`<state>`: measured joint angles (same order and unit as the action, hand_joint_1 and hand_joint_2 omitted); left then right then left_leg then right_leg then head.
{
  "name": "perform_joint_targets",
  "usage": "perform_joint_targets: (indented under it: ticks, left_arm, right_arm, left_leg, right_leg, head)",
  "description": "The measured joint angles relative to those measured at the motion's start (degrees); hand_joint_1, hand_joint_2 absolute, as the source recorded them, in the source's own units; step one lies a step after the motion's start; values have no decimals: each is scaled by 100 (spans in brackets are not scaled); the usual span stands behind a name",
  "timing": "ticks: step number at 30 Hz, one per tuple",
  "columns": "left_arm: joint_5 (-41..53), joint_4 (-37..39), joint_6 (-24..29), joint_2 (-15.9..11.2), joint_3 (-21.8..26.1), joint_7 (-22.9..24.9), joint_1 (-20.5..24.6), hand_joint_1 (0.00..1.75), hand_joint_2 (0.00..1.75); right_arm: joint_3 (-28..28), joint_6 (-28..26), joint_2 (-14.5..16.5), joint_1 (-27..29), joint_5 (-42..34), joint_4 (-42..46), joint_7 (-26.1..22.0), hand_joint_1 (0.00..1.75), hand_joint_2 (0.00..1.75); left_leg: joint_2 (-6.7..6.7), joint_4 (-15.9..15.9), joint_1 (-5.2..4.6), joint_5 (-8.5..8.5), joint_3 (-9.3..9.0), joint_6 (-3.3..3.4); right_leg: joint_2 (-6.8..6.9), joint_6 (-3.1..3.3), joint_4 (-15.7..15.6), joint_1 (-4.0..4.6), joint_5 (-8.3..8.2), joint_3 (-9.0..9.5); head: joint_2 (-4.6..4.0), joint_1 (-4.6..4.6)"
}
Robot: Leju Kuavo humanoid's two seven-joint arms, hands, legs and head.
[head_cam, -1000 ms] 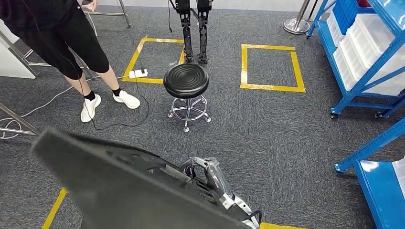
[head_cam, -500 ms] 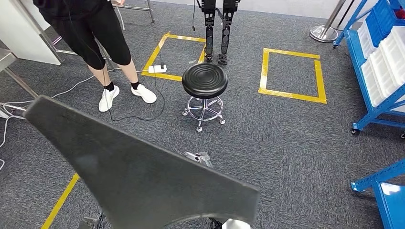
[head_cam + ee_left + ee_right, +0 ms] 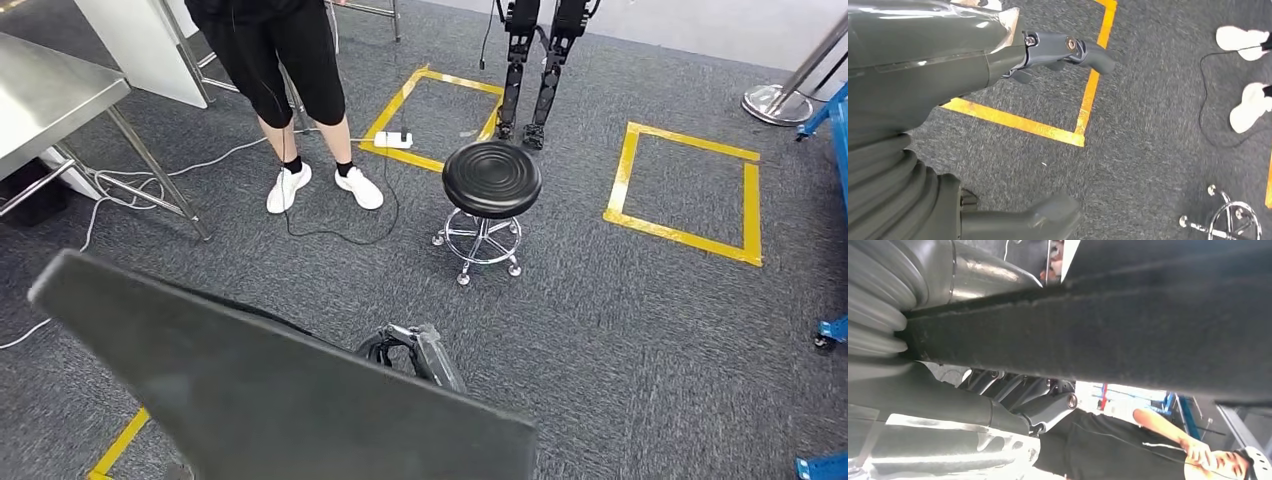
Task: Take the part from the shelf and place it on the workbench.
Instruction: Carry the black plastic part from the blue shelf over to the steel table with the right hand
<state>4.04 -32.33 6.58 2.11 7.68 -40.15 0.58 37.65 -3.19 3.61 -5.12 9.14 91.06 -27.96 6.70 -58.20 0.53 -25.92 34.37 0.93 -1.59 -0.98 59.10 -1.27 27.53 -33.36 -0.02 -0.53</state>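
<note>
Workshop floor with a stool, taped squares and a bystander

A black round stool (image 3: 491, 178) on chrome castors stands on grey carpet (image 3: 640, 330) between two yellow taped squares (image 3: 686, 190). A person in black with white sneakers (image 3: 288, 187) stands beside a white power strip (image 3: 393, 140), its cable trailing past a steel desk (image 3: 50, 95).

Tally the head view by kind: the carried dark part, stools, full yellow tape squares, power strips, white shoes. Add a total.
dark part: 1
black stool: 1
yellow tape squares: 2
white power strip: 1
white shoes: 2
Total: 7
</note>
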Motion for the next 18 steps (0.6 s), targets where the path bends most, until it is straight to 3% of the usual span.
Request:
perform_joint_targets:
  ticks: [1,3,5,7,8,10,12,14,16,18]
  left_arm:
    - [-7,-2,4,1,2,-1,-25,0,175]
    - [-27,-11,17,2,15,-1,-64,0,175]
    - [-42,-32,28,3,50,0,-72,0,175]
    - [-61,-47,33,4,98,0,-90,0,175]
    - [-72,-49,33,4,127,0,-107,0,175]
    - [-65,-50,62,1,194,0,-139,0,175]
    - [-6,-51,141,-5,253,-1,-138,0,175]
    - [54,-50,236,-14,283,-1,-120,0,175]
    - [76,-47,296,-25,309,0,-116,0,175]
    - [77,-44,314,-30,331,0,-121,0,175]
  right_arm:
    - [16,53,30,-51,-42,-15,1,175,175]
    - [62,143,110,-169,-126,-56,2,175,175]
    - [104,192,176,-242,-180,-99,2,175,175]
    - [130,227,203,-285,-222,-158,5,175,175]
    - [141,248,215,-316,-246,-192,9,175,175]
    - [177,307,266,-417,-316,-258,13,175,175]
    - [226,381,355,-555,-401,-324,15,175,175]
    - [277,437,449,-681,-460,-392,29,175,175]
    - [321,465,531,-763,-488,-452,47,175,175]
    - [356,471,583,-826,-501,-495,54,175,175]
  left_leg:
    - [-41,-16,11,-14,7,-20]
    - [-290,-264,14,-164,110,-77]
    - [-563,-929,17,-490,437,-132]
    - [-636,-1555,30,-694,796,-162]
    - [-650,-1615,33,-647,858,-164]
    - [-722,-1087,32,-286,633,-132]
    - [-957,-338,-15,18,261,-60]
    - [-1064,-57,-74,68,133,2]
    - [-929,-16,-74,87,125,55]
    - [-807,70,-37,130,61,114]
  right_leg:
    - [30,31,-7,-3,-4,6]
    - [103,100,-22,-24,-2,34]
    - [207,162,-24,-6,24,59]
    - [332,202,-23,15,50,73]
    - [389,210,-22,22,63,79]
    - [485,214,-22,34,90,108]
    - [569,192,-24,68,125,148]
    - [654,150,-31,99,154,169]
    - [732,98,-43,115,182,187]
    - [584,62,118,118,280,145]
  head:
    - [-1,-1]
    - [-1,-35]
    - [-1,-72]
    - [-1,-74]
    - [-1,-75]
    - [-1,-75]
    - [-1,-70]
    - [-1,-66]
    - [-1,-69]
    - [-1,-60]
